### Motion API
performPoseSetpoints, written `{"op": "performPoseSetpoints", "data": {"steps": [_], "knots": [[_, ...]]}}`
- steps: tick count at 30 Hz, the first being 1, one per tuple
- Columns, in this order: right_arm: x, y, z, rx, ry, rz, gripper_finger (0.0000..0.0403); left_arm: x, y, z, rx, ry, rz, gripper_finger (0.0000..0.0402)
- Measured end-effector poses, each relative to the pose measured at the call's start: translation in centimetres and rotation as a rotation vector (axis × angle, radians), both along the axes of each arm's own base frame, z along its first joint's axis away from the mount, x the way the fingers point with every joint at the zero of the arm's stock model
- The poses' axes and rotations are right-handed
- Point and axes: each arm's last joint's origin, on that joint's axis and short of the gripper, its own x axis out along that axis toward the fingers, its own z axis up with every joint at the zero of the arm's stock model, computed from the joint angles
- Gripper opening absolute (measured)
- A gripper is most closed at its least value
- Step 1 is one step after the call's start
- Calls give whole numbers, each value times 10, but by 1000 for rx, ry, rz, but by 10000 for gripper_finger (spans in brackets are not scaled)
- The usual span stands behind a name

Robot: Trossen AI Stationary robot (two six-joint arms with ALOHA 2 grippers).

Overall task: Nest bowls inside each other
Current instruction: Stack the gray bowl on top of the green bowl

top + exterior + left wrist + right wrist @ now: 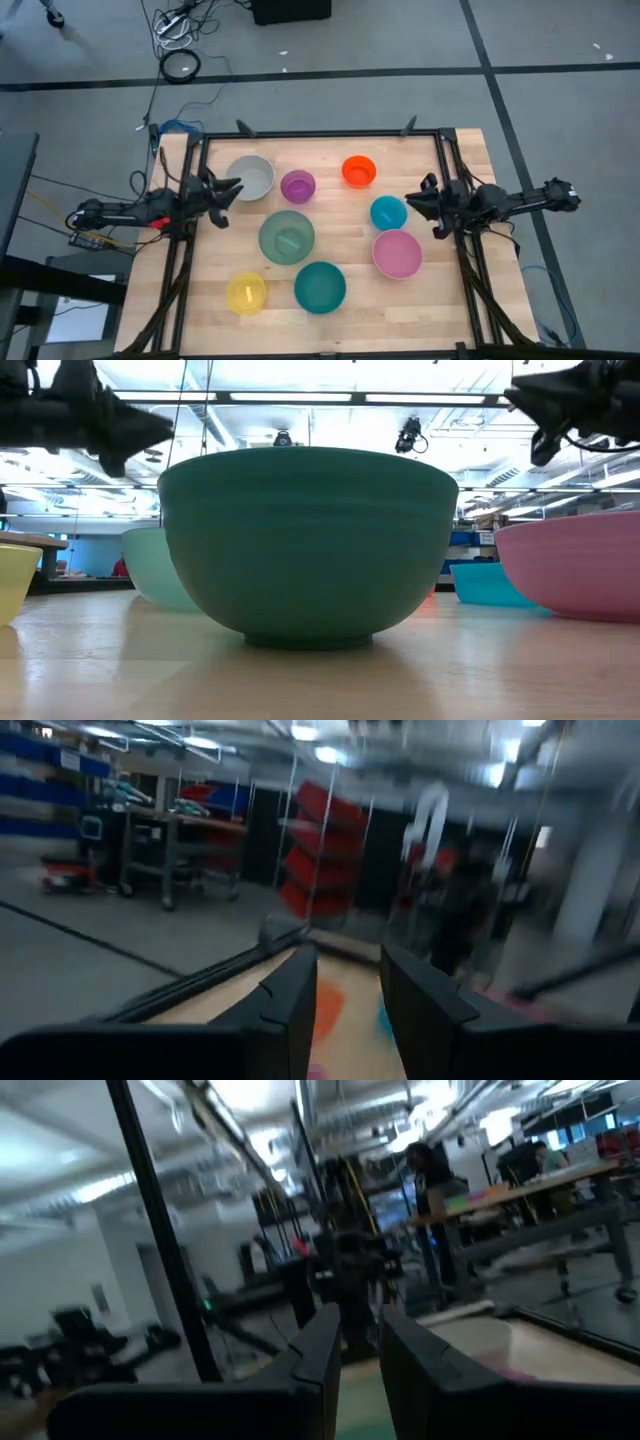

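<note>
Eight bowls sit singly on the worktop (215, 300), none nested yet, spaced so either arm can reach its side. Taking the sage green bowl (287, 237) at the centre as landmark: the teal bowl (320, 286) lies just toward the front, the pink bowl (397, 253) to the right, and the grey-white bowl (250, 177) toward the back-left. Of the smaller ones, the yellow bowl (246, 293) is front-left, the cyan-blue bowl (388, 212) right, the purple bowl (298, 185) just behind, and the orange bowl (358, 171) back-right.

The left hand (226, 195) hovers beside the grey-white bowl, fingers (290, 995) apart and empty. The right hand (418, 203) hangs by the cyan-blue bowl, fingers slightly apart, empty. Nothing blocks either.
</note>
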Motion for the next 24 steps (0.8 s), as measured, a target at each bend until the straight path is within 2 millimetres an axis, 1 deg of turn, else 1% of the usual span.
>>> {"op": "performPoseSetpoints", "data": {"steps": [3,8,14,24], "knots": [[-2,0,5,-2,-50,-9,61,-3,1,9,-69,-126,12,122],[-4,-1,12,-50,-74,-44,61,-7,1,18,-72,-235,12,122],[-5,-4,14,-91,-74,-166,61,-8,1,19,-73,-247,11,122],[-3,-4,22,-159,-135,-222,61,-9,1,21,-78,-274,3,122]]}}
